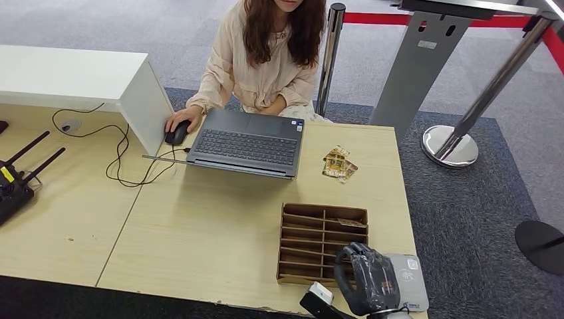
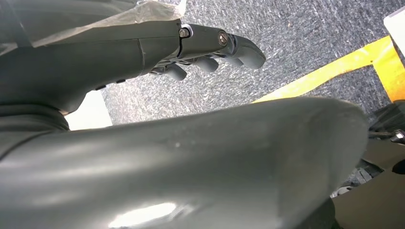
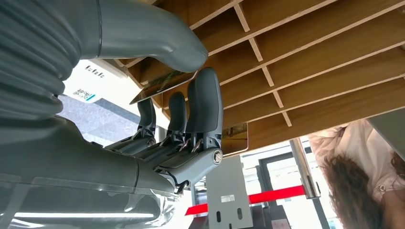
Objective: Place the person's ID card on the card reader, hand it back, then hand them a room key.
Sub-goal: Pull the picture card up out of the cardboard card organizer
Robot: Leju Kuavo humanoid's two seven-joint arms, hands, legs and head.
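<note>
Right wrist view: a card (image 3: 162, 86), thin and flat with a printed face, is pinched by the right hand (image 3: 181, 119) between the thumb (image 3: 153, 38) on one face and the fingers (image 3: 205, 100) on the other, close above the tray (image 3: 310, 71). Whether this is the ID card or a room key cannot be read from its face.

Handling, as judged: the card is light and stiff but springy, with glossy faces that will slide under hard finger pads. It would bend or flick free if squeezed at a corner. The sound hold is flat across both faces near one short edge, leaving the far end free to lie on the reader (image 1: 412, 282) or to be offered to the person (image 1: 266, 60). Once laid flat on a smooth surface it will be hard to lift again; an overhanging edge would help.

Head view: the right hand hangs over the tray's near corner, and the reader lies just beside the tray on that same side, partly under the hand. A spare card (image 1: 351, 222) rests in a far slot of the tray. Two loose cards (image 1: 339, 164) lie on the table (image 1: 199, 226) beyond the tray, and the laptop (image 1: 247, 141) stands further off, with the person seated behind it, one hand on a mouse (image 1: 177, 134).

Left wrist view: the left hand (image 2: 210, 52) hangs above carpet, well away from the tray, with nothing in it and its fingers loosely apart.
</note>
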